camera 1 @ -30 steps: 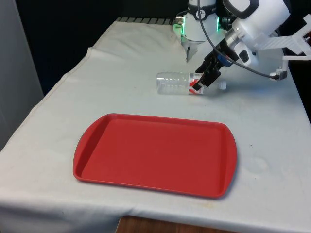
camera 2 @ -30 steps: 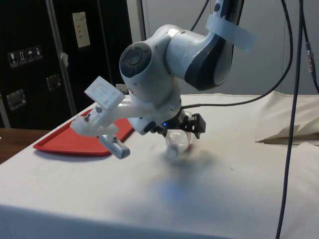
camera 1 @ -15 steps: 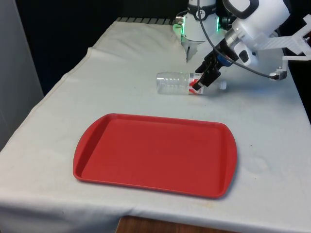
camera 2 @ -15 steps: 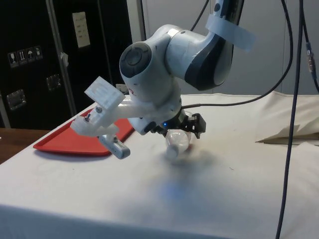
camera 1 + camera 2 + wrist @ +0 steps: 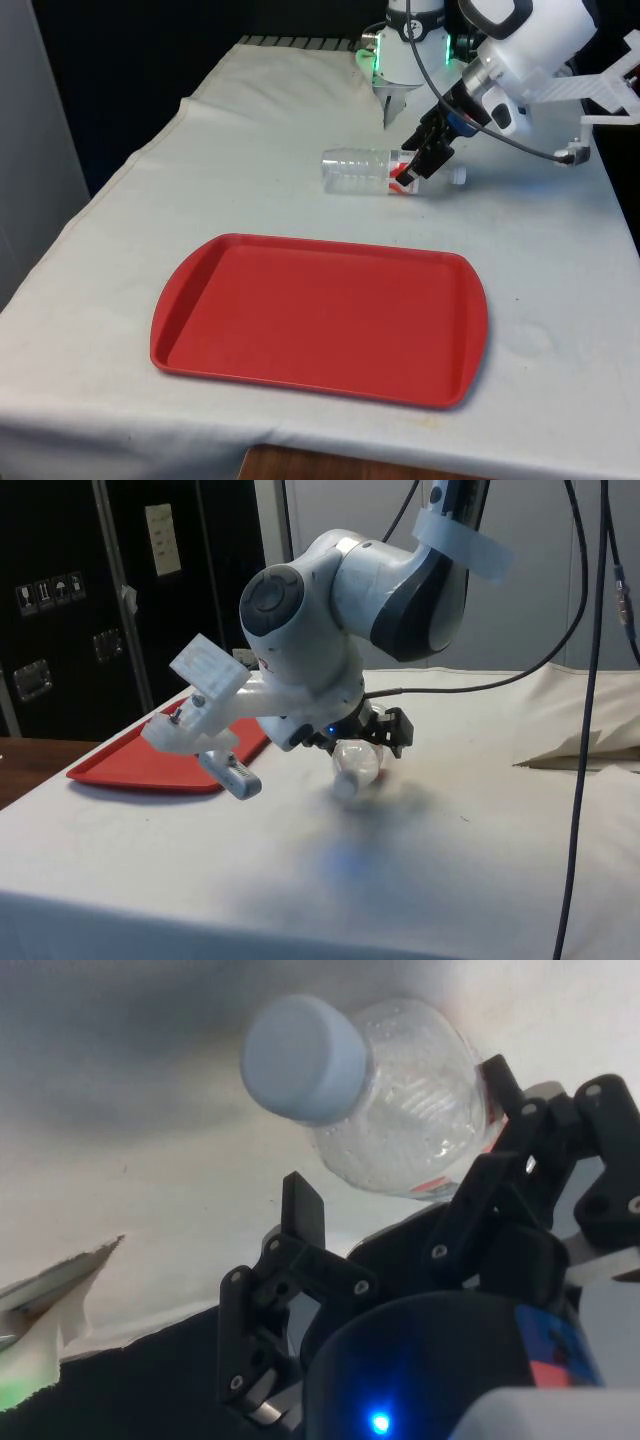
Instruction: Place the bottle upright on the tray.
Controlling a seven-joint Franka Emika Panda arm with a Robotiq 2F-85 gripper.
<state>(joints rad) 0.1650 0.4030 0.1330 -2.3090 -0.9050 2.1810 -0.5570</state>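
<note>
Against the frames of a second ago we are seeing no change: arm, bottle and tray are all lying where they were. The arm (image 5: pixel 520 40) is reaching down at a slant from the front view's right, with its wrist bent low over the cloth (image 5: pixel 250 150). The claw (image 5: pixel 418 160) is sitting at the neck end of the bottle (image 5: pixel 365 170). We are seeing its fingers (image 5: pixel 300 1210) standing apart in the wrist view, one on either side of the bottle's shoulder; whether either is touching the plastic we cannot tell. The clear bottle is lying on its side on the cloth, its white cap (image 5: pixel 303 1058) pointing toward the front view's right and its base toward the left. The red tray (image 5: pixel 320 315) is resting nearer the front camera, well apart from the bottle.
</note>
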